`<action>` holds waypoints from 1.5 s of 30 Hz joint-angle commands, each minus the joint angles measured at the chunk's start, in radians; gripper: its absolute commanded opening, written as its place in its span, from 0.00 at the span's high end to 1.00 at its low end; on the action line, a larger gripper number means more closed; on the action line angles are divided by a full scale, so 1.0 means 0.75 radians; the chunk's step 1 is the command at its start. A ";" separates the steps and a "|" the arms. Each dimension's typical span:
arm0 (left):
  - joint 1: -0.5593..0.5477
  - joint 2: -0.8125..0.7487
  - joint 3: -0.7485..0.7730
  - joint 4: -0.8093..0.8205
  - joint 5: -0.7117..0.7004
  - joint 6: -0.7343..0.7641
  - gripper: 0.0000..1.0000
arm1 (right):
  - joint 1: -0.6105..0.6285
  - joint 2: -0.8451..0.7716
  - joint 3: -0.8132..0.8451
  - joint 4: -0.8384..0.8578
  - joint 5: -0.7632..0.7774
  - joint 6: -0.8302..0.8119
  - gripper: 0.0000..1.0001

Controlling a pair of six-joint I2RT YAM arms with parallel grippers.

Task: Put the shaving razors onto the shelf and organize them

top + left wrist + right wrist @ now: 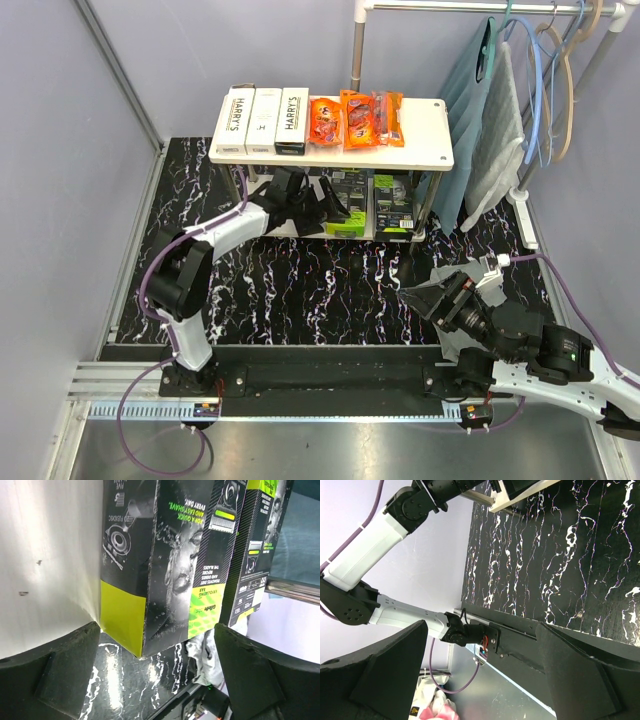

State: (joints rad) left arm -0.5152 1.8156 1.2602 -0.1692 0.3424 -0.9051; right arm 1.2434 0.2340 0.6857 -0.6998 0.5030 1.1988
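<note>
The shelf [430, 125] stands at the back. Its top board holds three white HARRY'S boxes [262, 120] side by side on the left and orange packs [358, 120] beside them. Black-and-lime packs [393, 205] stand on the lower tier. My left gripper [318, 205] reaches in under the top board. In the left wrist view it [157, 680] is open, and a black-and-lime pack [160, 580] stands just beyond the fingertips, not gripped. A second pack [255, 555] stands to its right. My right gripper [425, 295] hangs open and empty over the marbled mat [560, 555].
A clothes rail [480, 8] with hangers and grey-blue cloths [490, 130] stands right of the shelf. A purple wall [60, 150] closes the left side. The shelf's metal legs [430, 205] flank the lower tier. The left arm [375, 540] shows in the right wrist view.
</note>
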 commanded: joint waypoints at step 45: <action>-0.352 -1.071 -0.378 -0.574 -0.634 0.342 0.01 | 0.005 0.185 0.118 0.019 -0.033 -0.048 0.00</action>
State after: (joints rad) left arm -0.7700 1.1168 0.9710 -0.4557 0.0364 -0.6975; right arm 1.2438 0.3298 0.6792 -0.6598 0.4587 1.1973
